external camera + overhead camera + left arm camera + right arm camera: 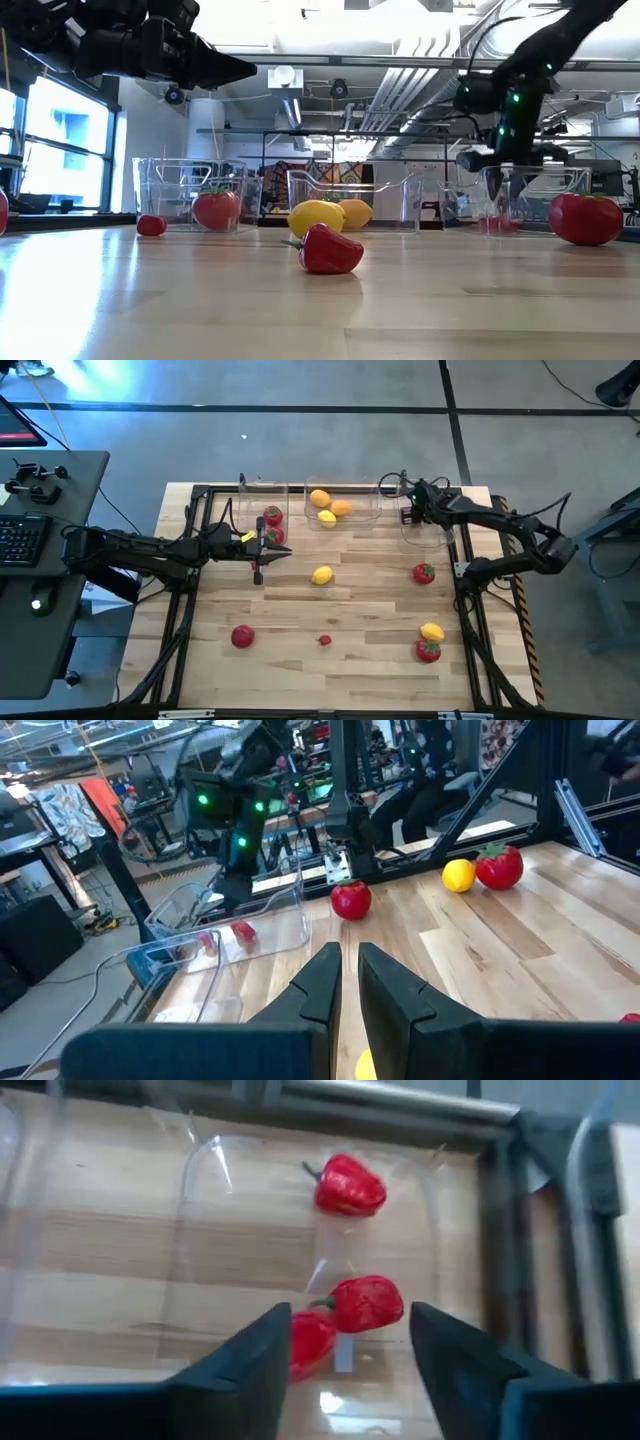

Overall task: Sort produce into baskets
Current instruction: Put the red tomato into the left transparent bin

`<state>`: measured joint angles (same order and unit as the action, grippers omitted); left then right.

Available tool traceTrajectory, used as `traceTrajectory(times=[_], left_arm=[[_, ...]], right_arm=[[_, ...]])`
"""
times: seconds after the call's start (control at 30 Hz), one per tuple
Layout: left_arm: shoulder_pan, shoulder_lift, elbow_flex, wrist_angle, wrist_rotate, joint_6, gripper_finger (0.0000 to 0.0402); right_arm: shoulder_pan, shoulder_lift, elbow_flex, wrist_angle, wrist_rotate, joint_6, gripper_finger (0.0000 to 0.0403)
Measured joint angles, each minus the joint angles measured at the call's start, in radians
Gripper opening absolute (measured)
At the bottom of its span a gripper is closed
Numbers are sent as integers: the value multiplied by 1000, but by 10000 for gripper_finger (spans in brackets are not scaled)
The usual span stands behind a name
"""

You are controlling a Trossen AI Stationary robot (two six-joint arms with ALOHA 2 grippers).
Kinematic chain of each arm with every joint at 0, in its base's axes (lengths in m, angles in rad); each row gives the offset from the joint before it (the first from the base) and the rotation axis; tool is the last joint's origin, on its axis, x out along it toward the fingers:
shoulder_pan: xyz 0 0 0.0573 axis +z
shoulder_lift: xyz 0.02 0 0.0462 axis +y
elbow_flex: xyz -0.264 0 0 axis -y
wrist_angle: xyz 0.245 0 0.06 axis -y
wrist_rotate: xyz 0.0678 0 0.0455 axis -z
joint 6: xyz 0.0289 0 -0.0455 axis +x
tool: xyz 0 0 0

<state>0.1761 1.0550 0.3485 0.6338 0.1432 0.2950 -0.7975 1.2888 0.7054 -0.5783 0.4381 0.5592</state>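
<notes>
- Spanning most of the high view, a wooden table (350,610) carries three clear baskets in a row along its far edge, with loose produce scattered over the boards
- Left basket (262,500) holds two red tomatoes (273,517); middle basket (345,488) holds an orange (320,498), a second orange fruit (341,508) and a yellow lemon (327,517); right basket (200,1200) holds three small red peppers (352,1185), seen through its walls in the right wrist view
- Left arm reaches in from the left side, and the left gripper (258,570) hangs above the boards just in front of the left basket, its fingers (320,985) nearly together with only a thin slit between them and nothing gripped
- Right gripper (345,1345) hangs over the right basket with its jaws spread apart and empty, one pepper (367,1303) lying in the basket below the gap
- Loose on the table: a lemon (322,575) near the middle, a tomato (424,573) to its right, a lemon (432,631) touching a tomato (428,651) near the front right, a tomato (242,636) at front left
- Smallest, a red pepper (325,640) lies alone near the front centre
</notes>
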Motion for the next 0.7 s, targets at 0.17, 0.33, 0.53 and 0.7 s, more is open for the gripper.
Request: traceTrajectory(times=[0.17, 0.33, 0.53, 0.7], left_arm=[[0, 0, 0, 0, 0, 3, 25], [0, 0, 0, -7, 0, 3, 25], [0, 0, 0, -17, 0, -7, 25], [0, 0, 0, -17, 0, -19, 25]], right_arm=[[45, -2, 165, -185, 6, -46, 243], [190, -2, 354, -476, -4, -68, 246], [430, -4, 464, -700, -165, 13, 245], [578, -3, 428, -739, -243, 182, 247]])
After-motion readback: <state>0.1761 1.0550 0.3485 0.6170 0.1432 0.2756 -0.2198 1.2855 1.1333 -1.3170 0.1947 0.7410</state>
